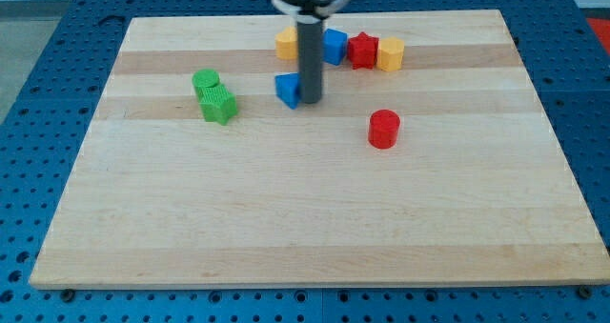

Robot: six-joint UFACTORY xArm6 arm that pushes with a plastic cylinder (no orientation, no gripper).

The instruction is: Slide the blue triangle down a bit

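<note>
The blue triangle [287, 90] lies on the wooden board [305, 218], a little above the board's middle. My tip [310, 103] stands right next to the triangle's right side, and I cannot tell whether it touches it. The dark rod rises from there to the view's top and hides part of the blocks behind it.
A row of blocks sits near the view's top: a yellow block [286, 44], a blue block [334, 46], a red star [362, 50] and a yellow block [390, 53]. A green cylinder [205, 81] and a green block [219, 105] sit at the left. A red cylinder [383, 129] stands at the right.
</note>
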